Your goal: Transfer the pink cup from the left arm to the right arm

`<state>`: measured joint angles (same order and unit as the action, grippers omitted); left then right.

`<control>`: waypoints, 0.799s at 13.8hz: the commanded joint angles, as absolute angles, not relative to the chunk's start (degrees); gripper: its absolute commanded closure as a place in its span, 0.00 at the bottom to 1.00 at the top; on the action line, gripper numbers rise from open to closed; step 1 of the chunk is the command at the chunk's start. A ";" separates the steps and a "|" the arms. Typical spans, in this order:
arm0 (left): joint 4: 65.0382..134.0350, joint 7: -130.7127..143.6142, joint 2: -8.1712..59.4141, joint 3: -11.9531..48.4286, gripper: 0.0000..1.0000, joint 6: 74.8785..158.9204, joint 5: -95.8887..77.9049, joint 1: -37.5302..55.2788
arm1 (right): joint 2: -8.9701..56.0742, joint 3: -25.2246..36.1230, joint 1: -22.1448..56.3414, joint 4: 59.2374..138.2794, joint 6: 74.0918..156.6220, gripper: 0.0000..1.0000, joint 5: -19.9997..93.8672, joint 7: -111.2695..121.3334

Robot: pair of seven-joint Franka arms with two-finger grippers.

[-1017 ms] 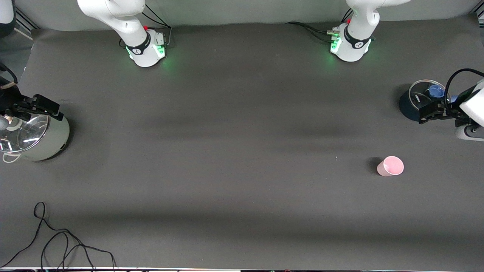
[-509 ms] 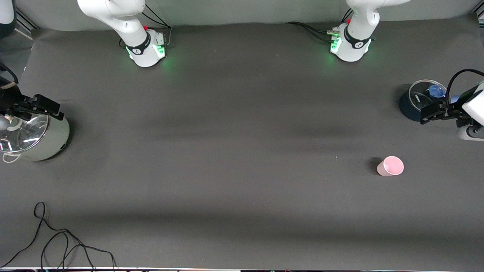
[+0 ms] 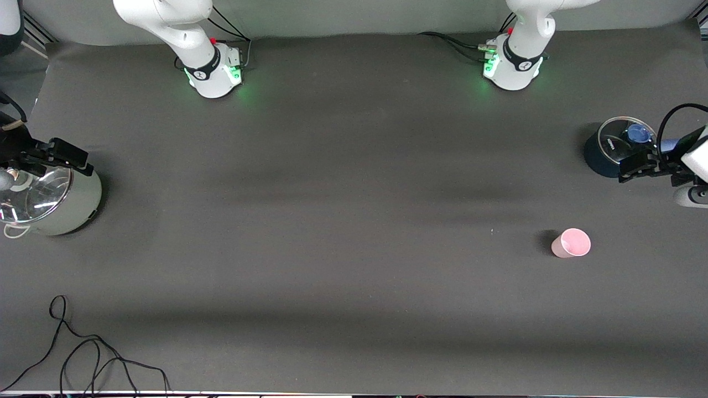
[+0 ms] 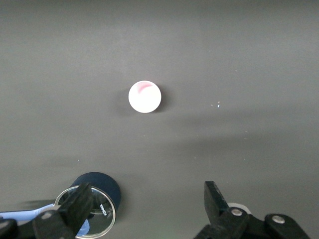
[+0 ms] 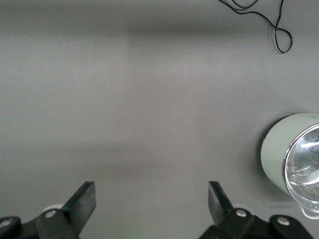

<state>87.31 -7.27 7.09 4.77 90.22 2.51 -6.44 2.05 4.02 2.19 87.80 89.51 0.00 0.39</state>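
The pink cup (image 3: 571, 243) stands upright on the dark table, toward the left arm's end; the left wrist view shows its mouth from above (image 4: 144, 96). My left gripper (image 3: 628, 166) hangs open over the edge of a dark blue pot, well apart from the cup. Its two black fingers (image 4: 79, 201) frame bare table, and nothing lies in the left gripper (image 4: 148, 204). At the right arm's end of the table, my right gripper (image 3: 71, 157) waits open above a pale grey-green pot; the right gripper (image 5: 152, 199) holds nothing.
A dark blue pot with a glass lid (image 3: 608, 146) stands farther from the front camera than the cup. A pale grey-green pot with a glass lid (image 3: 50, 199) stands at the right arm's end. A loose black cable (image 3: 83, 354) lies near the front edge.
My left gripper has drifted slightly toward the left arm's end of the table, uncovering more of the blue pot's lid. The cup and the right arm have not moved.
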 commanded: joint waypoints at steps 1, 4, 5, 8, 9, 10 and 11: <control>86.92 -12.01 7.64 5.19 0.00 90.08 2.64 -8.17 | 1.32 4.22 2.55 87.98 89.21 0.00 0.18 -0.53; 86.92 -21.06 8.35 5.10 0.00 90.26 0.71 -9.31 | 0.62 4.22 2.55 88.24 89.21 0.00 0.09 -0.35; 86.84 -24.57 8.70 5.18 0.00 90.35 0.27 -9.84 | 0.53 4.22 2.55 88.33 89.21 0.00 0.09 -0.35; 86.92 -35.04 10.63 5.10 0.00 90.44 -6.12 -14.04 | 0.53 4.22 2.55 88.33 89.21 0.00 0.09 -0.35; 86.92 -38.55 11.59 5.10 0.00 90.18 -8.24 -15.72 | 0.53 4.31 2.46 88.24 89.21 0.00 0.09 -0.26; 86.92 -42.50 12.30 5.10 0.00 90.26 -8.70 -16.43 | 0.53 4.31 2.46 88.33 89.21 0.00 0.09 -0.18; 86.92 -46.37 12.83 5.18 0.00 90.61 -8.79 -17.48 | 0.53 4.31 2.55 88.33 89.21 0.00 0.09 -0.26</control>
<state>87.35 -39.35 11.65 4.67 90.43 -7.18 -15.35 1.55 4.02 2.18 87.74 89.51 0.00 0.39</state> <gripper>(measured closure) 0.000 0.000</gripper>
